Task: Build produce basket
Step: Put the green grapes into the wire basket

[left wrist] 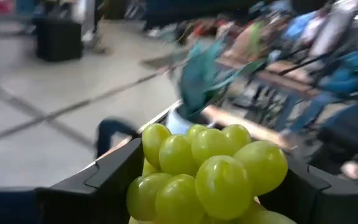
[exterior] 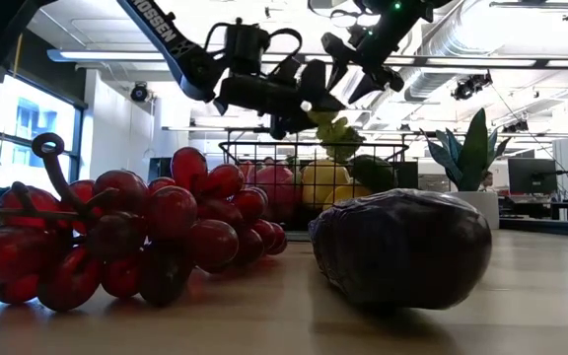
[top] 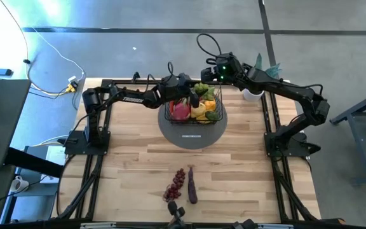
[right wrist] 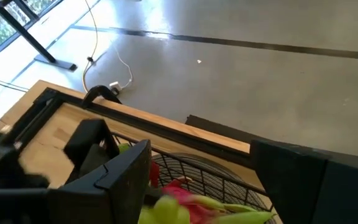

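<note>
Hanging between the left gripper's [left wrist: 213, 186] fingers [left wrist: 92, 183], the green grapes [left wrist: 207, 171] are sitting right over the basket [top: 194, 109]; in the left wrist view the bunch is filling the gap with a dark finger on each side, but whether the fingers are pinching it or already letting go I cannot tell; a bunch like this is looking light, lumpy and floppy, smooth-skinned and prone to slip, so taking it across the thick middle or by the stem is probably safest; the basket is standing on the grey disc [top: 192, 136] with a pink dragon fruit [top: 180, 110] and yellow fruits [top: 199, 111] inside; the right gripper [right wrist: 197, 180] is hovering over the basket's far side, fingers apart and empty; red grapes [top: 175, 184] and the eggplant [top: 191, 184] are waiting near the table's [top: 246, 165] front edge, the eggplant looking firm, glossy, heavier.
</note>
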`<state>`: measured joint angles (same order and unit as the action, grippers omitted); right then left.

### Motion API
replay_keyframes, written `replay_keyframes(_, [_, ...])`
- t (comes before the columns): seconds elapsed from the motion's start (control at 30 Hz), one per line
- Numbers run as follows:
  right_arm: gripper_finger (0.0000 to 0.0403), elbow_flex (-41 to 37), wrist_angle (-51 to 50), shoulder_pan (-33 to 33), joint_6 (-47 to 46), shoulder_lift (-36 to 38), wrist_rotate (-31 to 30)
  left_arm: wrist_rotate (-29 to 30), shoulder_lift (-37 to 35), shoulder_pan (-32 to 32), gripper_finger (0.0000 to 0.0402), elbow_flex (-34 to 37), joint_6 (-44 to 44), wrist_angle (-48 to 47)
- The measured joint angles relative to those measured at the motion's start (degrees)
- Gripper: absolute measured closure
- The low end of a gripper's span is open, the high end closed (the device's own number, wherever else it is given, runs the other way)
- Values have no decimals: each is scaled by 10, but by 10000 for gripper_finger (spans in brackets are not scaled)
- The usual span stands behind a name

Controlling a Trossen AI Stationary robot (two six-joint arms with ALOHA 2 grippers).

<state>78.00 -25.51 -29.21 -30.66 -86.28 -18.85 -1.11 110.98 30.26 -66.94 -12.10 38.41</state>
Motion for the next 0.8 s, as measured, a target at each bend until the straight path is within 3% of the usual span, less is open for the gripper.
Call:
replay_keyframes(0.17, [147, 0, 0, 0, 11, 0, 3, 29, 0, 2, 135, -35, -10, -109])
replay_keyframes(0.47, [147, 0, -4, 0, 27, 0, 13, 13, 0, -1, 135, -46, 41, -129])
replay_keyframes(0.63, [147, 0, -19, 0, 27, 0, 13, -43, 0, 8, 133, -46, 49, -142])
replay_keyframes(0.8, [147, 0, -26, 0, 27, 0, 13, -62, 0, 13, 114, -46, 48, -152])
